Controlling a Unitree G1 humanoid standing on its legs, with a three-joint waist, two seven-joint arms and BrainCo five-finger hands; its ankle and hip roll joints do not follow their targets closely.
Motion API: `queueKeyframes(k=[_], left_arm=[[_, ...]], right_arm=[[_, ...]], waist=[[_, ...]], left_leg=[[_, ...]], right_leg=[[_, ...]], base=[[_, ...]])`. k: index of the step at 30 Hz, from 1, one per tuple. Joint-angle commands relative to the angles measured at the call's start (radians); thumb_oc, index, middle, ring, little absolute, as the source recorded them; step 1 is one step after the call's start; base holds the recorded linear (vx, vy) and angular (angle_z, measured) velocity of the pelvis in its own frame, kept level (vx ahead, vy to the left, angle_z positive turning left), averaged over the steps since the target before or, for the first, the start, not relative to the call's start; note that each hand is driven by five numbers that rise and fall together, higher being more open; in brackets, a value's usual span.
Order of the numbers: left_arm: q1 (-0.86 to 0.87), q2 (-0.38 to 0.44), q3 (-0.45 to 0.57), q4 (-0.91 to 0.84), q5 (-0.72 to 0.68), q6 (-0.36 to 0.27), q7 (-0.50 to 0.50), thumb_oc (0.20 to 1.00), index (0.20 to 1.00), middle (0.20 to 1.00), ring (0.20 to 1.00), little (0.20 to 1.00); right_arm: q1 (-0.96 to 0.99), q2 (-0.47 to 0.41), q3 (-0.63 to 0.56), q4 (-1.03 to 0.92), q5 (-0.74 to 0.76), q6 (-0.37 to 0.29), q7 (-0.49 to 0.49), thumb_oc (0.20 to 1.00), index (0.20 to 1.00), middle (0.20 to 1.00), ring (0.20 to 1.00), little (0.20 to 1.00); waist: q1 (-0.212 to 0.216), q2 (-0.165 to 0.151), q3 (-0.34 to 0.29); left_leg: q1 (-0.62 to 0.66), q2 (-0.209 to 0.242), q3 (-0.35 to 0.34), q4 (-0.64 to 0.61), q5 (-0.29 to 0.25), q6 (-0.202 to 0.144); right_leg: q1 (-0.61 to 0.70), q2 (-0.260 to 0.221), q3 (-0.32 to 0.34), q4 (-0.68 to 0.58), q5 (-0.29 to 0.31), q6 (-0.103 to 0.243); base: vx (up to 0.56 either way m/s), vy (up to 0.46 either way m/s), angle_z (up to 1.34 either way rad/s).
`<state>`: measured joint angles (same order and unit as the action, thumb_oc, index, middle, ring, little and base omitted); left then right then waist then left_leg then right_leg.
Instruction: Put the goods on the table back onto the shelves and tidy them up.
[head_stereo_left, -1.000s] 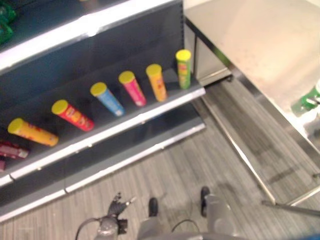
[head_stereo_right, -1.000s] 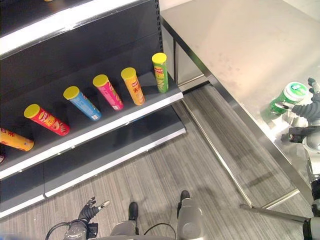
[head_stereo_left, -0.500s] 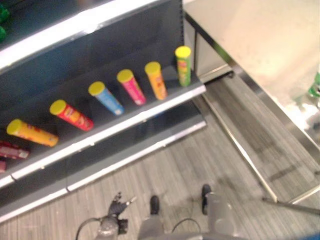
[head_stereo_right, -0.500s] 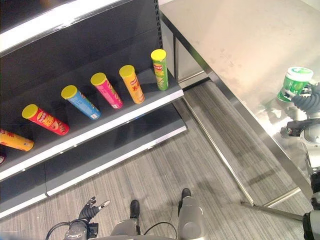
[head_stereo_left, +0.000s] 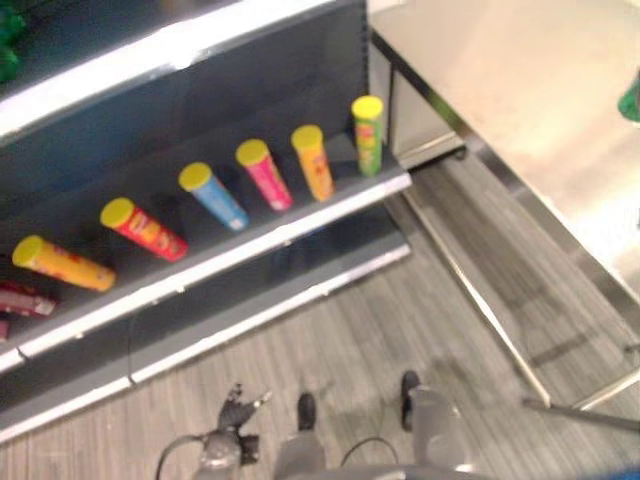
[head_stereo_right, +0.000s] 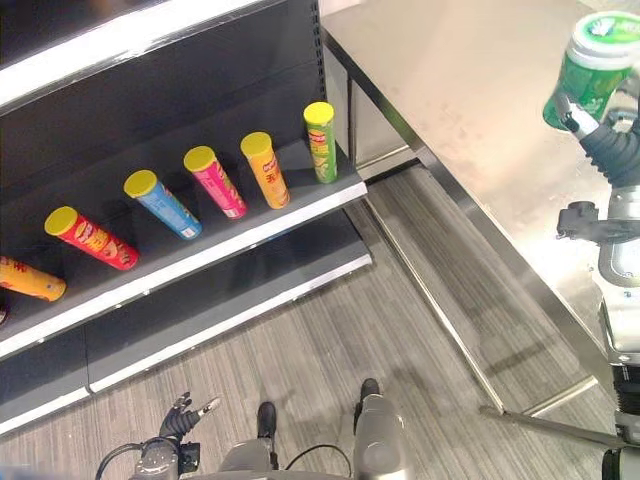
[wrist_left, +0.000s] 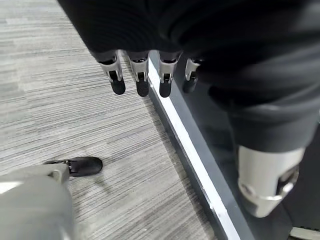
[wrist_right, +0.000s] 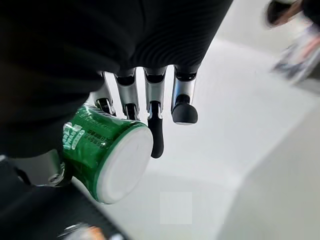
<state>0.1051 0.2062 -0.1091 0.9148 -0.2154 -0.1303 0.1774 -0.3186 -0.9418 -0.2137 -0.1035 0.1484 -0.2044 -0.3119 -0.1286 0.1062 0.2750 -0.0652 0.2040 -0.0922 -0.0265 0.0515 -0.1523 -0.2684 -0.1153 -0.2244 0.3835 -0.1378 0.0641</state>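
Got the green tub (head_stereo_right: 592, 62) gripped in my right hand (head_stereo_right: 612, 140), lifted clear off the table (head_stereo_right: 470, 90) now, left hand (wrist_left: 150, 75) hanging w/ fingers loose — shelf (head_stereo_right: 200, 255) next.

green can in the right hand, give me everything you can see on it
The green can is a short round container with a green printed wrap, a pale lid at its upper end and a plain white flat end that shows in the right wrist view. It looks like plastic or coated card, and looks closed and undamaged. The right hand holds it in the air above the steel table, tilted, with the fingers curled round its side. Nothing else touches it.
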Motion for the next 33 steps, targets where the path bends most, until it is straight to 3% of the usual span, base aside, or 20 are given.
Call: queueKeyframes(k=[1,7,14,22,33], left_arm=[[-0.02,0.071,0.032,0.01,0.005,-0.009,0.016,1.0,1.0,1.0,1.0,1.0],[-0.009,0.088,0.047,0.049,-0.017,-0.007,0.022,1.0,1.0,1.0,1.0,1.0],[0.014,0.108,0.062,0.109,-0.063,-0.013,0.037,1.0,1.0,1.0,1.0,1.0],[0.014,0.11,0.047,0.138,-0.086,-0.023,0.044,1.0,1.0,1.0,1.0,1.0],[-0.023,0.109,0.003,0.152,-0.124,-0.043,0.052,1.0,1.0,1.0,1.0,1.0]], right_arm=[[-0.094,0.046,0.012,-0.098,0.066,-0.091,0.018,0.2,0.2,0.2,0.2,0.2],[-0.332,0.04,0.194,-0.065,0.091,-0.079,0.044,0.2,0.2,0.2,0.2,0.2],[-0.658,0.086,0.46,0.163,0.135,-0.032,0.075,0.2,0.2,0.2,0.2,0.2],[-0.834,0.162,0.594,0.383,0.157,-0.002,0.081,0.2,0.2,0.2,0.2,0.2],[-0.996,0.243,0.666,0.739,0.174,0.033,0.055,0.2,0.2,0.2,0.2,0.2]], waist=[[0.011,-0.095,-0.049],[0.049,-0.1,-0.071],[0.142,-0.118,-0.099],[0.205,-0.135,-0.115],[0.287,-0.152,-0.125]], left_leg=[[0.096,0.007,0.091,0.055,-0.082,-0.044],[0.108,-0.015,0.08,0.049,-0.122,-0.028],[0.103,-0.076,0.033,0.06,-0.142,-0.008],[0.084,-0.109,-0.01,0.06,-0.143,-0.003],[0.041,-0.14,-0.068,0.063,-0.132,-0.002]], right_leg=[[0.156,-0.033,0.068,-0.19,-0.01,0.084],[0.177,-0.071,0.048,-0.183,-0.002,0.095],[0.24,-0.136,-0.005,-0.211,0.024,0.118],[0.278,-0.17,-0.062,-0.229,0.026,0.124],[0.297,-0.192,-0.124,-0.237,0.027,0.13]], base=[[0.0,0.054,0.22],[0.0,0.077,0.11],[0.03,0.062,0.21],[0.03,0.023,0.26],[0.02,0.0,0.19]])
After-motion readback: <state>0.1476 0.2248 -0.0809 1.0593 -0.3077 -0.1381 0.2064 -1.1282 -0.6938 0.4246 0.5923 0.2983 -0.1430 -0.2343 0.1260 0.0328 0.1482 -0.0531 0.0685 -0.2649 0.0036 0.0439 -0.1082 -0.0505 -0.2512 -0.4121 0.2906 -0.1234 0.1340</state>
